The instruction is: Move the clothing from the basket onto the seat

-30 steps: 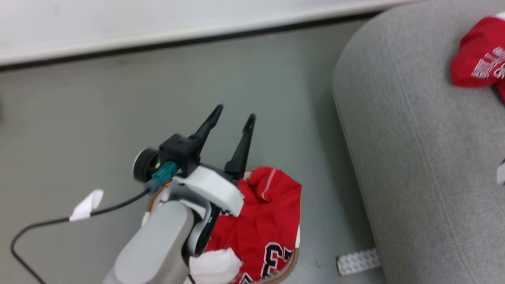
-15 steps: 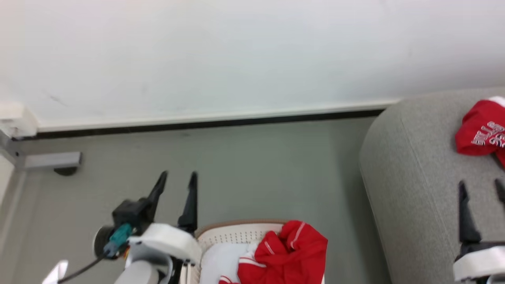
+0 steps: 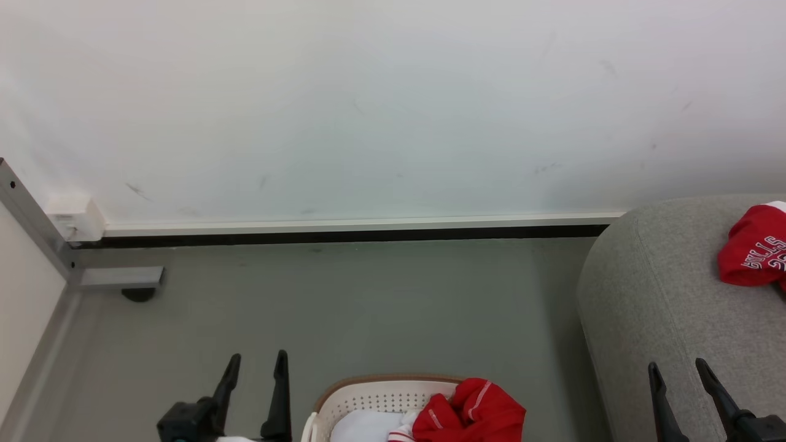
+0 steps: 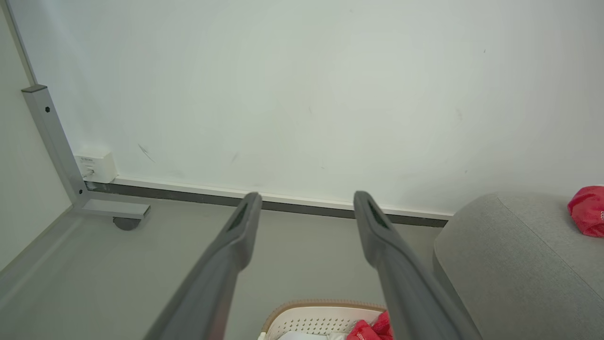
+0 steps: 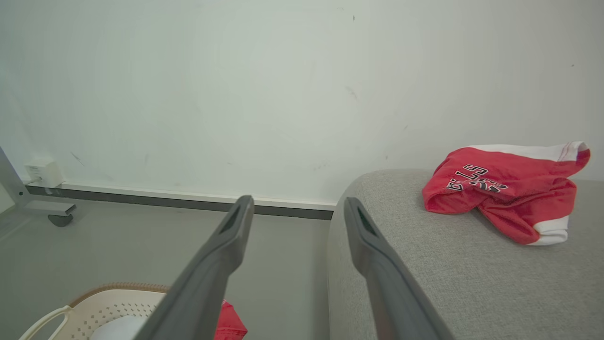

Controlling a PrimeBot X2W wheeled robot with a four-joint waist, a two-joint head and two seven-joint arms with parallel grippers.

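The white perforated basket (image 3: 374, 399) with a tan rim stands on the floor at the bottom middle of the head view, holding red-and-white clothing (image 3: 470, 417). Another red garment (image 3: 752, 248) with white lettering lies on the grey seat (image 3: 645, 307) at the right. My left gripper (image 3: 258, 362) is open and empty, just left of the basket. My right gripper (image 3: 675, 367) is open and empty over the seat's near part. The left wrist view shows the basket (image 4: 321, 316) below the open fingers. In the right wrist view the garment (image 5: 505, 189) lies crumpled on the seat (image 5: 424, 264).
A white wall (image 3: 368, 110) with a dark baseboard (image 3: 344, 235) runs across the back. A grey metal frame leg (image 3: 116, 277) with a caster and a small white box (image 3: 73, 220) stand at the left. Grey floor (image 3: 368, 307) lies between wall, basket and seat.
The head camera has tilted up, so wall replaces floor in the picture. Both grippers have sunk to the bottom edge, still open; the left one no longer hangs over the basket.
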